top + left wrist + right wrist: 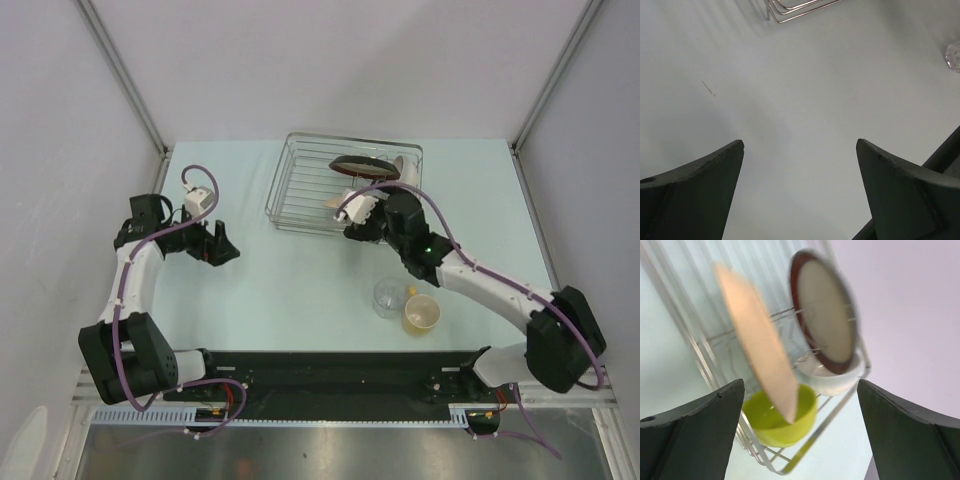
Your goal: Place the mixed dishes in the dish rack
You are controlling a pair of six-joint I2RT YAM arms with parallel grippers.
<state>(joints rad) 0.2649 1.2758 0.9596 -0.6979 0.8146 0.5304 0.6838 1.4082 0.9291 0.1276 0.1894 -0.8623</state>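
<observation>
The silver wire dish rack point(310, 185) stands at the back middle of the table. A dark-red-rimmed beige plate point(362, 166) stands upright in it, next to a white bowl point(405, 170). In the right wrist view, the red-rimmed plate point(825, 315) leans over the white bowl point(832, 377), and a plain beige plate point(757, 340) stands tilted and blurred in front of them. My right gripper point(345, 218) is open at the rack's near right side, with the jaws wide apart point(800, 385) and holding nothing. A clear glass point(387, 297) and a yellowish cup point(421, 313) stand on the table. My left gripper point(218, 245) is open and empty.
A yellow-green bowl point(780, 417) sits in the rack's near corner under the beige plate's lower edge. The left wrist view shows bare table, a rack corner point(800, 7) at the top and the glass point(954, 56) at the right edge. Grey walls enclose the table.
</observation>
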